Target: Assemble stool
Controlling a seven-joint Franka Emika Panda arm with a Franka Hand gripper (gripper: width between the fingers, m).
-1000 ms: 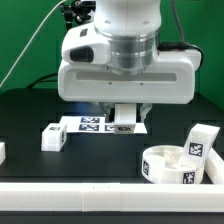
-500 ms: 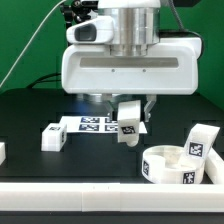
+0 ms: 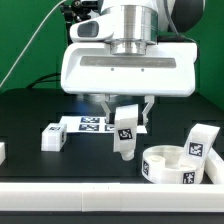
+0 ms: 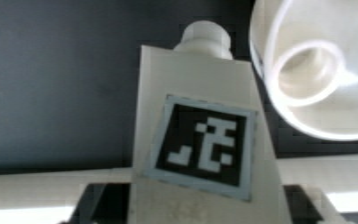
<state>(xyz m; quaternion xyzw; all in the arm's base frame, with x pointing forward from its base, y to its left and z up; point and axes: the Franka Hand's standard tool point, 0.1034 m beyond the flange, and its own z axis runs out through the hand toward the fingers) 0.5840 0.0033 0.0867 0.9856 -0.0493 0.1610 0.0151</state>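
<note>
My gripper [image 3: 125, 113] is shut on a white stool leg [image 3: 125, 131] with a black-and-white tag and holds it tilted above the table, in front of the marker board. In the wrist view the leg [image 4: 197, 120] fills the middle, its round peg pointing away, with dark fingers [image 4: 101, 203] at either side. The round rimmed seat [image 3: 181, 165] lies at the front on the exterior view's right; it also shows in the wrist view [image 4: 327, 65]. A second leg [image 3: 201, 141] leans in the seat. A third leg [image 3: 52, 136] lies on the exterior view's left.
The marker board [image 3: 92, 124] lies flat on the black table behind the held leg. A white rail [image 3: 70, 196] runs along the table's front edge. A small white piece [image 3: 2, 151] sits at the far left edge.
The gripper has stayed at the same height with the leg in it; the leg has moved slightly toward the front, hanging tilted.
</note>
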